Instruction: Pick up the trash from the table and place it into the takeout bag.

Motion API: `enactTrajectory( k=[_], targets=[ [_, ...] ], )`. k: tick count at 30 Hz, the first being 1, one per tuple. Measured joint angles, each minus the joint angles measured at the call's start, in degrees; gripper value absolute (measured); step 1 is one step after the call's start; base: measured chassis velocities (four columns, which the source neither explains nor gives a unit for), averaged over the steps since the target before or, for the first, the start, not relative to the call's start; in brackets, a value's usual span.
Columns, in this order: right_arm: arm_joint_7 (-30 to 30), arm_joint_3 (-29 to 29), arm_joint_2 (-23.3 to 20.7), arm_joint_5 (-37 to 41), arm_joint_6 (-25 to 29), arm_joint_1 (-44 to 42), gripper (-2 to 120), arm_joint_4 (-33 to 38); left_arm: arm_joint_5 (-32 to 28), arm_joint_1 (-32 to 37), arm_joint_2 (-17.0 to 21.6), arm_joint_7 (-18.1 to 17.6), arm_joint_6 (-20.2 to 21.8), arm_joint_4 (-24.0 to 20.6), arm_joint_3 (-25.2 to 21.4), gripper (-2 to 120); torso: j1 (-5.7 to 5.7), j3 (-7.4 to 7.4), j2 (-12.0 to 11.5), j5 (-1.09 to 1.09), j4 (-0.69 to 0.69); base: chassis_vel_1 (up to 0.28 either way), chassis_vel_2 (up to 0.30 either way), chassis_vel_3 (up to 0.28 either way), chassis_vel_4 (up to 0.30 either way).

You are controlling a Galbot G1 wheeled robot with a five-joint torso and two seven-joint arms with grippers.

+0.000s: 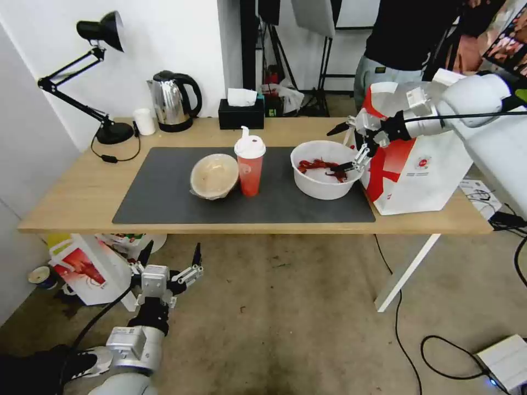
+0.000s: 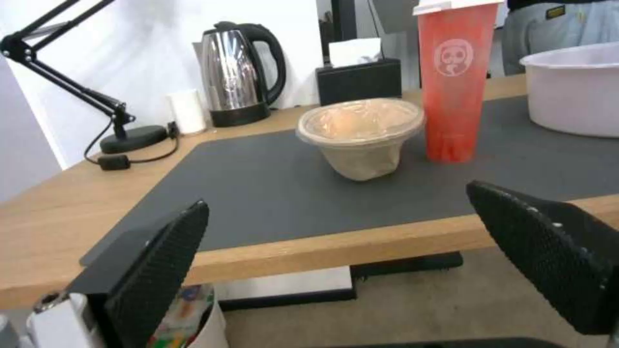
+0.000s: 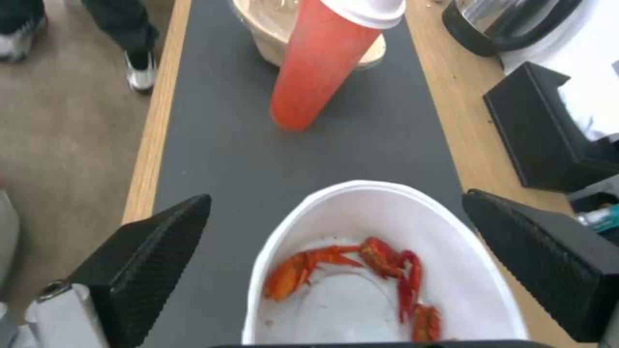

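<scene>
On the dark mat of the table (image 1: 77, 192) stand three pieces of trash. They are a tan film-covered bowl (image 1: 214, 175) (image 2: 361, 135), a red drink cup (image 1: 250, 164) (image 2: 454, 82) (image 3: 316, 67), and a white bowl (image 1: 321, 189) (image 3: 309, 227) (image 2: 574, 92) with red crayfish shells. My right gripper (image 1: 329, 153) (image 3: 336, 195) hangs open just above the white bowl's right side, one finger on each side of it. The takeout bag (image 1: 422, 170) stands upright on the table's right end, behind that arm. My left gripper (image 1: 172, 252) (image 2: 336, 195) is open, low in front of the table's edge.
At the table's back stand a desk lamp (image 1: 110, 131), a small white cup (image 1: 144, 121), a kettle (image 1: 174, 100) and a black tissue box (image 1: 240, 113). A smaller white bag (image 1: 88, 269) sits on the floor under the left end. A person (image 1: 406, 38) stands behind the table. Cables run across the floor at right.
</scene>
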Motion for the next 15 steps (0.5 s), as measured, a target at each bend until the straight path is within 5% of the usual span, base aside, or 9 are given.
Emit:
enactTrajectory(
  k=[15],
  targets=[
    [2.8,-1.1,3.7,2.9,-2.1,-1.7,100,-2.7,0.0,0.0,0.0,0.0,0.0,0.0,0.0,100,0.00,0.00,0.0,-0.01,0.00,0.000,0.000,0.000,0.000]
  ],
)
